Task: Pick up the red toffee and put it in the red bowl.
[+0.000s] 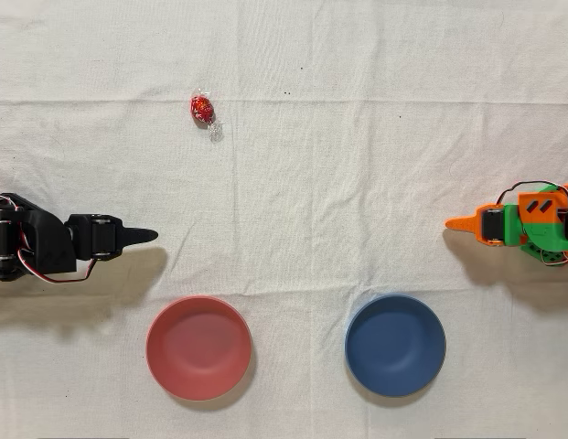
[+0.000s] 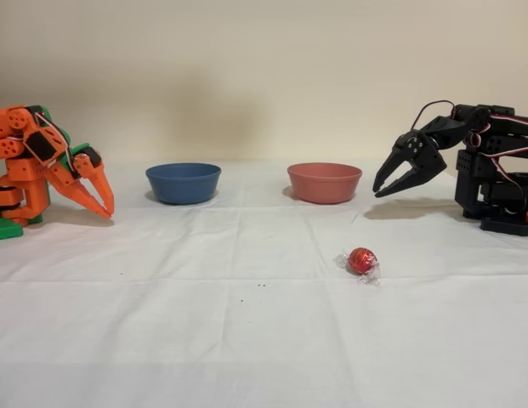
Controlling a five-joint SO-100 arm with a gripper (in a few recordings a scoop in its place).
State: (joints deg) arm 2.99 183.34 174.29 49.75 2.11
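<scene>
On a white cloth-covered surface (image 1: pixel 357 165), the black arm's pincer (image 2: pixel 384 188) hangs above the cloth with its jaws shut and nothing between them, tips angled down toward the middle of the scene. The red toffee (image 1: pixel 202 109) lies by itself on the cloth, well apart from the pincer (image 1: pixel 148 235): in the overhead view it sits up-picture and a little to the right of the tip, while the red bowl (image 1: pixel 198 347) lies down-picture on the opposite side, so the pincer points roughly between the two. The sweet's long axis, marked by its clear twisted wrapper ends, runs on a slant in the overhead view, from upper left to lower right, with the lower twist the more visible. The black arm is far nearer to the toffee than the idle orange arm (image 1: pixel 517 224), which rests at the far right of that view beside the blue bowl (image 1: pixel 395 344). The fixed view adds what the overhead camera cannot: the height of the pincer above the cloth and the shut pair of jaws, which from above reads as a single dark point. It also places the toffee (image 2: pixel 362 261) in front of the red bowl (image 2: pixel 324 182), towards the camera. The overhead view, in turn, gives the true ground spacing of toffee, pincer and bowl. The reach, by this reading, calls for a swing away from the bowl and a descent.
</scene>
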